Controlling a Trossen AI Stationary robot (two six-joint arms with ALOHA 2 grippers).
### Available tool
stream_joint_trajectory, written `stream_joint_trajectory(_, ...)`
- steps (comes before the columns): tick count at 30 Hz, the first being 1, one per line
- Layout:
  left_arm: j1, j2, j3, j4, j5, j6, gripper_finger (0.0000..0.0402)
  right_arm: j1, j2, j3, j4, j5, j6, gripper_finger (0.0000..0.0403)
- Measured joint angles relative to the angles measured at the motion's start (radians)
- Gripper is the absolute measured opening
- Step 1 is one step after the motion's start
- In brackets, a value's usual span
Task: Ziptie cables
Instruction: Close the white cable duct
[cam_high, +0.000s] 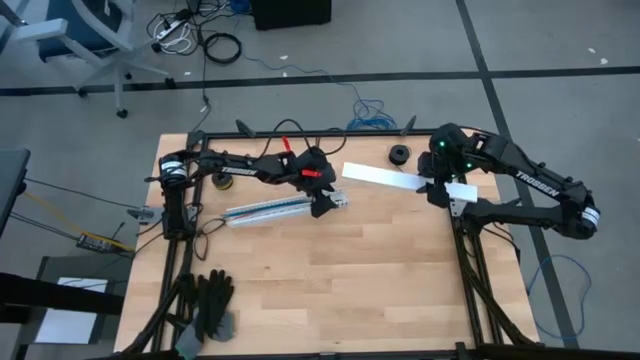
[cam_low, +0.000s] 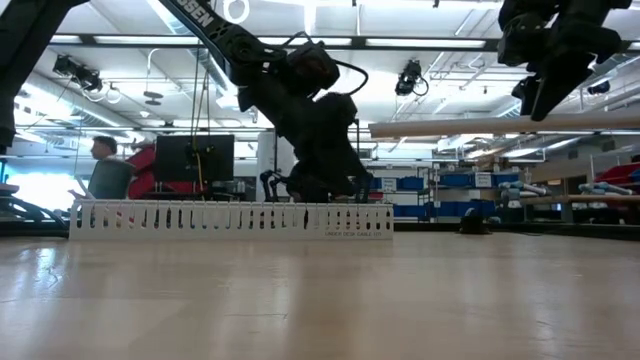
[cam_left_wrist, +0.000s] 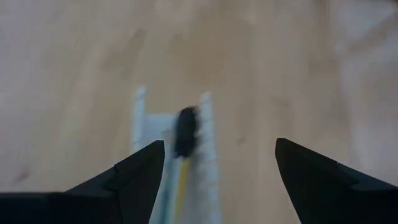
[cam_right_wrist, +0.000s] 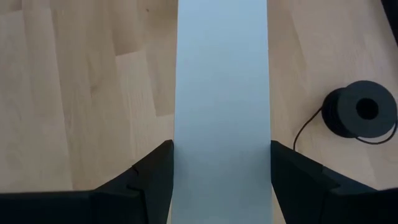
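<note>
The pale wooden surface (cam_high: 330, 270) carries the long white slotted plastic channel (cam_high: 285, 209), which lies flat near its middle. My left gripper (cam_left_wrist: 217, 180) hangs low over the right end of this channel, with the jaws spread apart and nothing between them. Inside the channel, just under these jaws, lie the thin cables (cam_left_wrist: 180, 186); I see a yellow one ending in a small dark plug (cam_left_wrist: 186, 130). My right gripper (cam_right_wrist: 221, 180) is raised above the far right part of the surface, its jaws clenched on both edges of a flat white plastic strip (cam_high: 385, 178), probably the channel's cover. A small black spool (cam_right_wrist: 360, 117) sits beside it. I think the risk is the plug: if the cables spring up, they may leave the channel, and the cover would then pinch them.
</note>
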Motion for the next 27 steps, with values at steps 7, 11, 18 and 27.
stream_joint_trajectory(7,-0.002,0.000,0.000,-0.081,-0.131,0.098,0.0283,-0.014,0.000,0.000,0.009,0.000,0.000,0.0215)
stream_joint_trajectory(11,-0.002,0.000,0.000,-0.090,-0.103,0.102,0.0282,-0.014,0.000,0.000,0.018,-0.001,0.001,0.0215)
stream_joint_trajectory(18,-0.002,0.005,0.000,-0.089,-0.079,0.104,0.0282,-0.014,0.010,0.000,0.029,-0.002,0.011,0.0215)
stream_joint_trajectory(27,-0.003,0.007,0.000,-0.096,-0.137,0.139,0.0282,-0.015,0.058,0.000,0.011,-0.001,0.011,0.0215)
